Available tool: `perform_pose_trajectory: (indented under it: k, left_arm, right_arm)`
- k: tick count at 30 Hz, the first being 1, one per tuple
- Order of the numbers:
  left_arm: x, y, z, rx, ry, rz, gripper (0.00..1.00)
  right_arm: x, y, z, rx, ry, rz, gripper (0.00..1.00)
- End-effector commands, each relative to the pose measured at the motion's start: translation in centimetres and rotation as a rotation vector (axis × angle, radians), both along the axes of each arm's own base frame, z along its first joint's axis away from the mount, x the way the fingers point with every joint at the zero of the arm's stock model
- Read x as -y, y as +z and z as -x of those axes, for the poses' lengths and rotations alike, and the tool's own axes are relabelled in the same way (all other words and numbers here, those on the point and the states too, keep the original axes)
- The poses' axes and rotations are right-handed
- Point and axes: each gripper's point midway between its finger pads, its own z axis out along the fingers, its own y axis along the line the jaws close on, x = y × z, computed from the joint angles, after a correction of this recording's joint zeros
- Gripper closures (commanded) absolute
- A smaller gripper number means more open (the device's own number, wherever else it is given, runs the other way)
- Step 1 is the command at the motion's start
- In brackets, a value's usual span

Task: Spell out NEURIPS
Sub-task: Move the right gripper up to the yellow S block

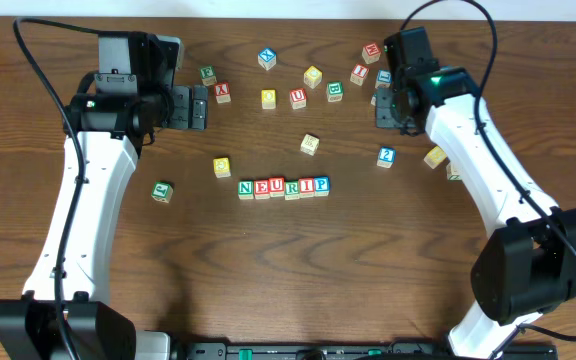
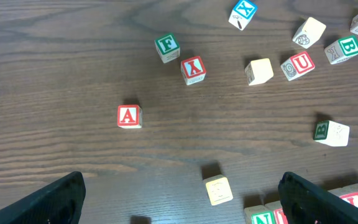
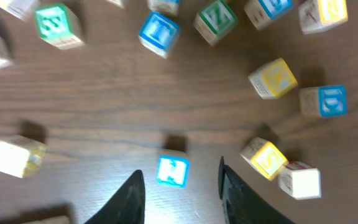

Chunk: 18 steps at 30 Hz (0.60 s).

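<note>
Six wooden cubes stand in a row reading N E U R I P (image 1: 283,187) near the table's middle; its left end (image 2: 263,216) shows at the bottom of the left wrist view. A yellow-faced S cube (image 3: 268,157) lies just right of my right gripper (image 3: 180,171), touching a pale cube (image 3: 300,182). That gripper (image 1: 381,106) hovers at the back right with its jaws apart and nothing in them. A blue-faced cube (image 3: 172,171) lies on the table beyond the gap between its fingers. My left gripper (image 1: 197,107) hangs wide open and empty at the back left.
Loose cubes lie scattered along the back: red A (image 2: 128,116), green F (image 2: 166,46), blue X (image 2: 193,69), red U (image 2: 298,65). A yellow cube (image 2: 218,190) sits left of the row, another cube (image 1: 162,191) farther left. More cubes crowd the right arm's side (image 3: 322,101).
</note>
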Motion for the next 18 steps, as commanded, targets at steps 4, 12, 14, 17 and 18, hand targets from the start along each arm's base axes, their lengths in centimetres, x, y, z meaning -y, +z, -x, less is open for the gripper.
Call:
perform_pose_trajectory:
  k: [4,12,14,17,18]
  left_arm:
    - [0.0,1.2,-0.4,0.031,-0.009,-0.001,0.02]
    - [0.0,1.2,-0.4,0.031,-0.009,-0.001,0.02]
    - [0.0,1.2,-0.4,0.031,-0.008,-0.001,0.02]
    - [0.0,1.2,-0.4,0.031,-0.009,-0.001,0.03]
    - [0.0,1.2,-0.4,0.031,-0.009,-0.001,0.02]
  right_arm:
    - [1.5,0.2,0.1,-0.034,-0.008,0.014,0.59]
    - [2.1,1.0,0.0,-0.076,-0.032,0.020,0.53]
    - [2.0,0.9,-0.5,-0.099,-0.038,0.023,0.52]
    - [1.8,0.4,-1.0,-0.130,-0.042,0.024,0.53]
    - [1.6,0.2,-1.2,-0.137,-0.044,0.021,0.53]
